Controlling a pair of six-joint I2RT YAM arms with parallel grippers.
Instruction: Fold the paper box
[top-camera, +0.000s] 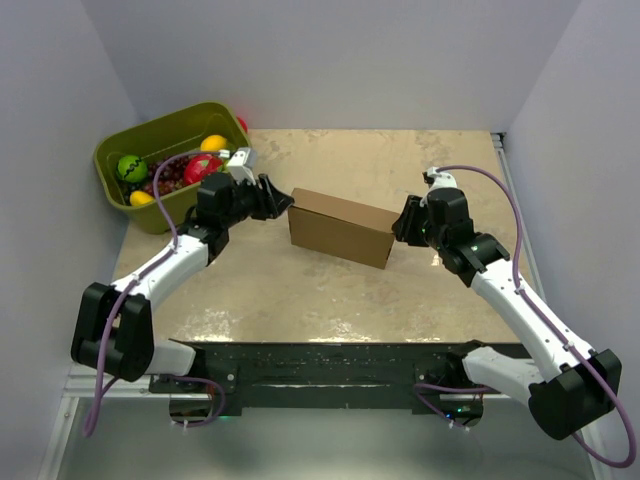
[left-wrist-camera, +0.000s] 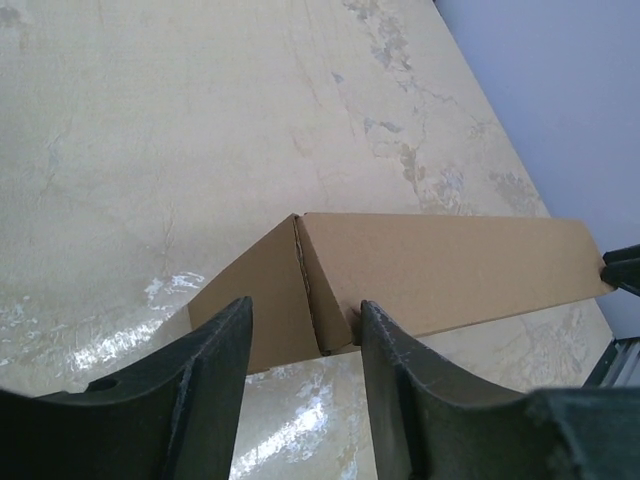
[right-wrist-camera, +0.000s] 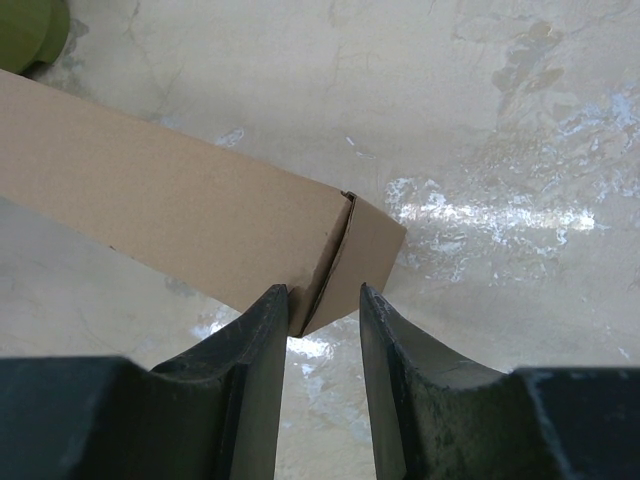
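The paper box (top-camera: 340, 225) stands on the table as a closed brown cardboard block, slanting from back left to front right. My left gripper (top-camera: 281, 199) is at its left end, open. In the left wrist view the box's near corner (left-wrist-camera: 322, 335) sits just past the gap of that gripper (left-wrist-camera: 303, 312), and the right fingertip (left-wrist-camera: 368, 312) is against the long face. My right gripper (top-camera: 400, 226) is at the box's right end, also open. In the right wrist view this gripper (right-wrist-camera: 322, 295) straddles the end corner of the box (right-wrist-camera: 180, 210), whose end flap seam shows slightly ajar.
An olive-green bin (top-camera: 112, 168) with several toy fruits stands at the back left, close behind my left arm; its corner (right-wrist-camera: 28, 30) shows in the right wrist view. Grey walls close in both sides and the back. The black base rail (top-camera: 320, 362) runs along the near edge.
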